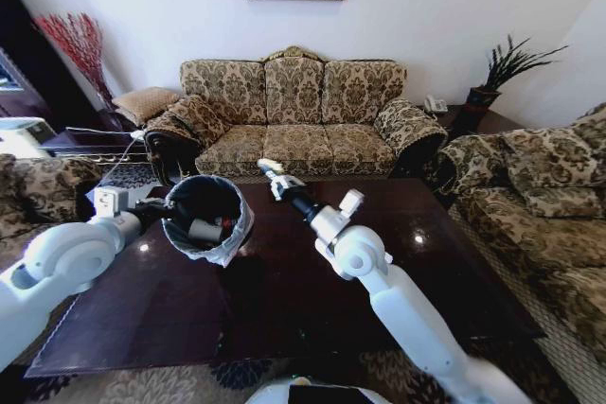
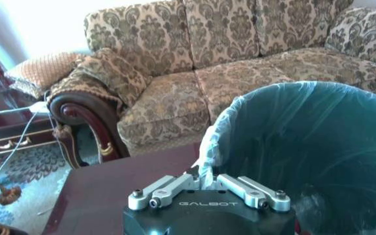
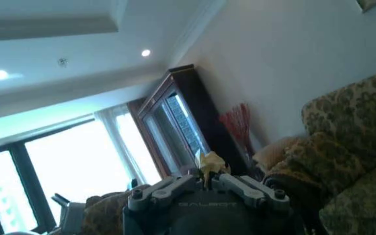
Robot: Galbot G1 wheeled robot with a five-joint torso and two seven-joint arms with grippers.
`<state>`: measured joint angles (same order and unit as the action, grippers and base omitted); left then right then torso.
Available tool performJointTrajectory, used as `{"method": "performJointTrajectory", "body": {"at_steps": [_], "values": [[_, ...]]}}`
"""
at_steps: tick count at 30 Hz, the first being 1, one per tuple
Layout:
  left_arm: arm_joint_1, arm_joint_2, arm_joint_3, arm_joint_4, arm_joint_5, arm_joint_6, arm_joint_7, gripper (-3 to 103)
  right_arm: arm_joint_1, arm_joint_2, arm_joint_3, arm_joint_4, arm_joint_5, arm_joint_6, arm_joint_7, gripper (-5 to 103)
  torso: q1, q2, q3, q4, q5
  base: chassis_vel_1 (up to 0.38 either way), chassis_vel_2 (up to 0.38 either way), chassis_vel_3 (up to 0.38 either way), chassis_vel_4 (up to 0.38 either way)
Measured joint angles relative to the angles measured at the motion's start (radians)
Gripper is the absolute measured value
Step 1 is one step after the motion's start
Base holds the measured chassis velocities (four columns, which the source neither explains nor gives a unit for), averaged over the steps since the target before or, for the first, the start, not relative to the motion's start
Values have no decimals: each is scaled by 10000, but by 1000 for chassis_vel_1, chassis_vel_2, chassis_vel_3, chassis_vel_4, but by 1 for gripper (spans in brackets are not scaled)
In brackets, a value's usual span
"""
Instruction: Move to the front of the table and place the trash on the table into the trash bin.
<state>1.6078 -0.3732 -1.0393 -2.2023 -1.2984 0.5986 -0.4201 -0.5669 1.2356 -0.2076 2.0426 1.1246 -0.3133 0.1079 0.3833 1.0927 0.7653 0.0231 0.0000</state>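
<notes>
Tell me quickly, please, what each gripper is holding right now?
Left gripper: shut on the rim of the bin, held over the table.
Right gripper: shut on a yellowish scrap.

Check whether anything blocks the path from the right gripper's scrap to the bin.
Nothing visible does. The right gripper holds a yellowish scrap above the table, beside the trash bin, which the left gripper grips by its rim; open air lies between.

Light: bright daylight from windows, plus ceiling spots.
Glare: small highlights on the glossy surface; the windows blow out white.
Distortion: head view bends at its edges.
Focus: right wrist view soft, hazy.
</notes>
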Motion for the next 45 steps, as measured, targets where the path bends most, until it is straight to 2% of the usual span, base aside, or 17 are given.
{"method": "performJointTrajectory", "body": {"at_steps": [3,6,8,13,22,25,26,29,30,33,35,38,39,40,41,44,45], "values": [[0,41,0,0,-131,29,-35,1,456,12,-245,-195,67,-115,0,0,0,0,0,3,0,0,0,0,0],[2,111,11,-122,-979,183,-378,1,1873,212,-1059,-957,170,-355,-233,0,1,0,0,3,-1,0,0,0,0],[8,110,39,-160,-1200,218,-469,1,2165,290,-1279,-1151,137,-401,-256,0,2,0,0,2,-2,0,0,0,0],[-77,133,33,-160,-1955,277,-813,1,2858,651,-2041,-1718,-317,-631,115,-3,1,0,0,3,-2,0,0,0,0],[-201,198,7,-254,-2070,274,-855,1,2939,993,-2500,-1980,-920,-800,261,5,1,0,0,-1,-1,0,0,0,0],[-160,149,-17,-346,-2069,274,-854,1,2928,1138,-2470,-2085,-1036,-799,198,18,1,0,0,1,-2,0,0,0,0],[-160,149,-17,-346,-2069,274,-854,1,2928,1138,-2470,-2085,-1036,-799,198,18,1,0,0,1,-2,0,0,0,0],[-146,98,-57,-392,-2060,274,-853,1,2956,1160,-2526,-2102,-1050,-799,97,33,0,0,0,0,-1,0,0,0,0],[-146,98,-57,-392,-2060,274,-853,1,2956,1160,-2526,-2102,-1050,-799,97,33,0,0,0,0,-1,0,0,0,0],[-134,24,-78,-471,-2050,274,-851,1,2958,1175,-2602,-2129,-1085,-798,80,50,0,0,0,1,-1,0,0,0,0],[-128,6,-82,-481,-2047,274,-850,1,2957,1175,-2613,-2136,-1096,-793,80,50,0,0,0,1,-1,0,0,0,0],[-112,-36,-90,-492,-2033,274,-849,1,2929,1191,-2605,-2163,-1126,-668,54,65,-1,0,0,1,-1,0,0,0,0],[-112,-36,-90,-492,-2033,274,-849,1,2929,1191,-2605,-2163,-1126,-668,54,65,-1,0,0,1,-1,0,0,0,0],[-111,-42,-91,-489,-2027,274,-849,1,2873,1191,-2480,-2157,-1126,-548,-7,71,0,0,0,2,-1,0,0,0,0],[-111,-41,-91,-471,-2024,273,-846,1,2819,1186,-2364,-2121,-1133,-489,-34,71,0,0,0,3,-1,0,0,0,0],[-151,-30,-96,-254,-1991,255,-843,1,2317,1045,-1489,-1623,-1535,-35,29,87,0,-1,0,1,-1,0,0,0,0],[-151,-30,-96,-254,-1991,255,-843,1,2317,1045,-1489,-1623,-1535,-35,29,87,0,-1,0,1,-1,0,0,0,0]]}}
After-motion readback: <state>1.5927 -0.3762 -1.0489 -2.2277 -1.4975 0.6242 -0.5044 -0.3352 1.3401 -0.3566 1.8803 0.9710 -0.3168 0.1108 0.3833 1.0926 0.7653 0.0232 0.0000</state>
